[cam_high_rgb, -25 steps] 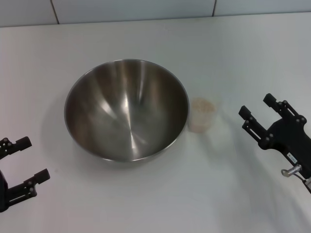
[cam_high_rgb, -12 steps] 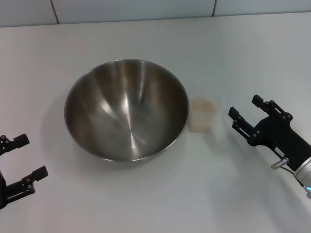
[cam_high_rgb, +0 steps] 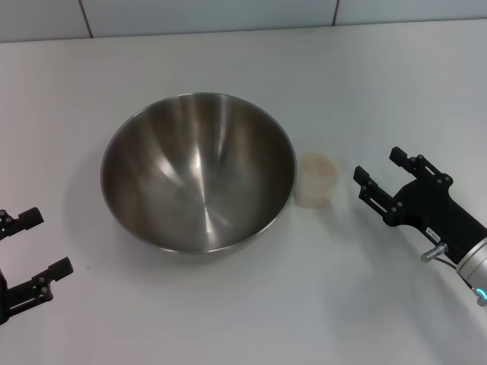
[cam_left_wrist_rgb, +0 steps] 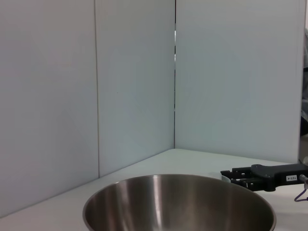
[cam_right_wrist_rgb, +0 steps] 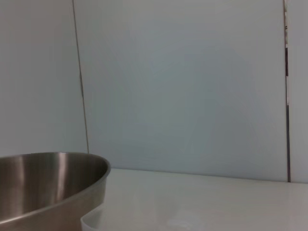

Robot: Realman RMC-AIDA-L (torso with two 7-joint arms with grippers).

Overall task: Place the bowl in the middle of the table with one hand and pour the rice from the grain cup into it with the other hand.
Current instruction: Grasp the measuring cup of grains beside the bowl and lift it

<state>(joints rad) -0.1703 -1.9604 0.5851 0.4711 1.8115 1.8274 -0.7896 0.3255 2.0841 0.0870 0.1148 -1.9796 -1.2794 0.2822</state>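
Note:
The shiny steel bowl (cam_high_rgb: 198, 172) stands upright on the white table (cam_high_rgb: 228, 304), left of centre in the head view. Just right of it, touching or nearly touching its rim, stands the small translucent grain cup (cam_high_rgb: 315, 180) with pale rice (cam_high_rgb: 316, 164) inside. My right gripper (cam_high_rgb: 377, 173) is open, a short way right of the cup, fingers pointing at it. My left gripper (cam_high_rgb: 42, 242) is open at the lower left, apart from the bowl. The left wrist view shows the bowl (cam_left_wrist_rgb: 179, 204) with the right gripper (cam_left_wrist_rgb: 236, 176) beyond it. The right wrist view shows the bowl's rim (cam_right_wrist_rgb: 50, 185) and the cup's edge (cam_right_wrist_rgb: 94, 222).
A white panelled wall (cam_high_rgb: 228, 15) runs along the table's far edge. Bare tabletop lies in front of the bowl and behind it.
My right gripper has moved left toward the grain cup, closing most of the gap. The left gripper has barely moved. Bowl and cup have not moved.

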